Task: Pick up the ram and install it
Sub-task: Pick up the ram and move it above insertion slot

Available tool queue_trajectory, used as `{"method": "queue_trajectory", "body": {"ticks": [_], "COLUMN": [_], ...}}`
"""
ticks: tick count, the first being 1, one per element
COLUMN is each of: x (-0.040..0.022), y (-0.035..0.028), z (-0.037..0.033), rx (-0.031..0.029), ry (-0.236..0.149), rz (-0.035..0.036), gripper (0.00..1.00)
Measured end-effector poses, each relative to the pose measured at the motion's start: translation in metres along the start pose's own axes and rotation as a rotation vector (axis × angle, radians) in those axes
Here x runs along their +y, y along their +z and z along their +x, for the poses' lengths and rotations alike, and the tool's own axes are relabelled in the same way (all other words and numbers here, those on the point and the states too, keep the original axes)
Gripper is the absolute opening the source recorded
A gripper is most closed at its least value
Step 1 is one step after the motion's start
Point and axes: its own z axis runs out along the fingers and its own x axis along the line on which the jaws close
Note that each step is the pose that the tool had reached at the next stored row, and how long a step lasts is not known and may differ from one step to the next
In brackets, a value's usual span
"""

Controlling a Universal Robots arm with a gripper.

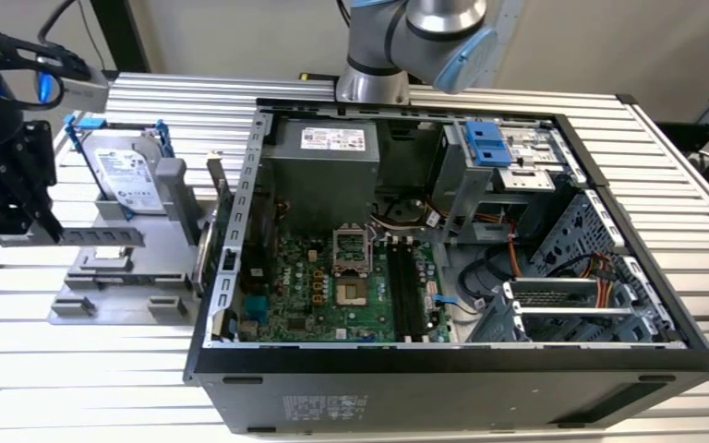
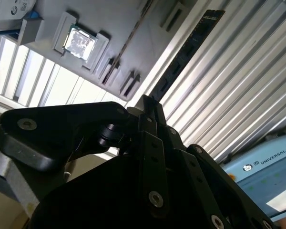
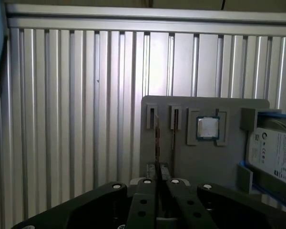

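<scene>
My gripper (image 2: 149, 101) is clamped narrow on the ram (image 2: 186, 55), which juts from my fingertips near the grey holder (image 3: 200, 160). Pick-up looks done. Installing calls for squaring it with the black slots (image 1: 406, 286) inside the computer case (image 1: 453, 378)

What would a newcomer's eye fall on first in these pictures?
The open computer case in the middle of the slatted table, its green motherboard bared. In the second wrist view, the black tool grips the ram, a long dark stick. A hard drive stands on a grey holder at the exterior view's left.
</scene>
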Motion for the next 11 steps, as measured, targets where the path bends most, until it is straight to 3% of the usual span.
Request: {"method": "queue_trajectory", "body": {"ticks": [11], "x": [0.0002], "y": [-0.0125], "z": [-0.0001], "rx": [0.0], "ry": [0.0], "rz": [0.0], "gripper": [0.0]}}
